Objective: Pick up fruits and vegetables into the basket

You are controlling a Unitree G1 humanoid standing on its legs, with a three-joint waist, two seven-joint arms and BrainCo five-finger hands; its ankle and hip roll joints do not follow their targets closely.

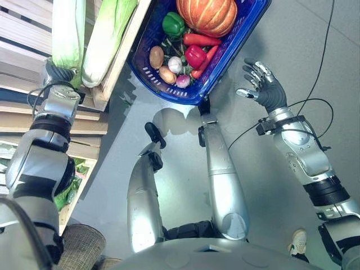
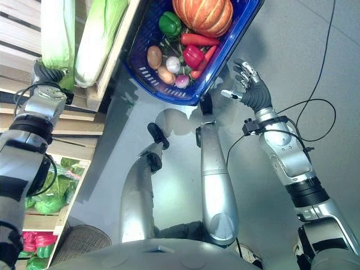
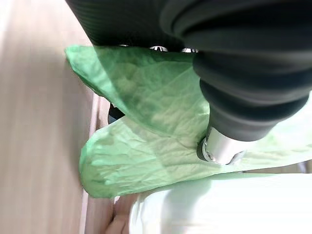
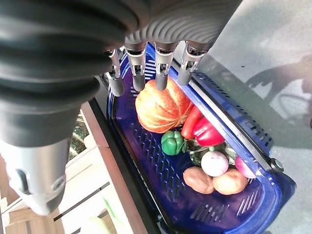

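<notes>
left robot hand [image 1: 58,73] on cabbage [image 1: 66,31] — fingers hidden

Bright, even daylight fills the scene, lighting the pale grey floor [image 1: 281,73] and throwing a dark, crisp-edged shadow beneath the basket [image 1: 247,28] and softer ones beside it. Glare gleams along the silver arms. In the left wrist view the cabbage leaf [image 3: 146,141] is soft and blown-out pale below, and both wrist views show their dark covers blurred, very close.
</notes>
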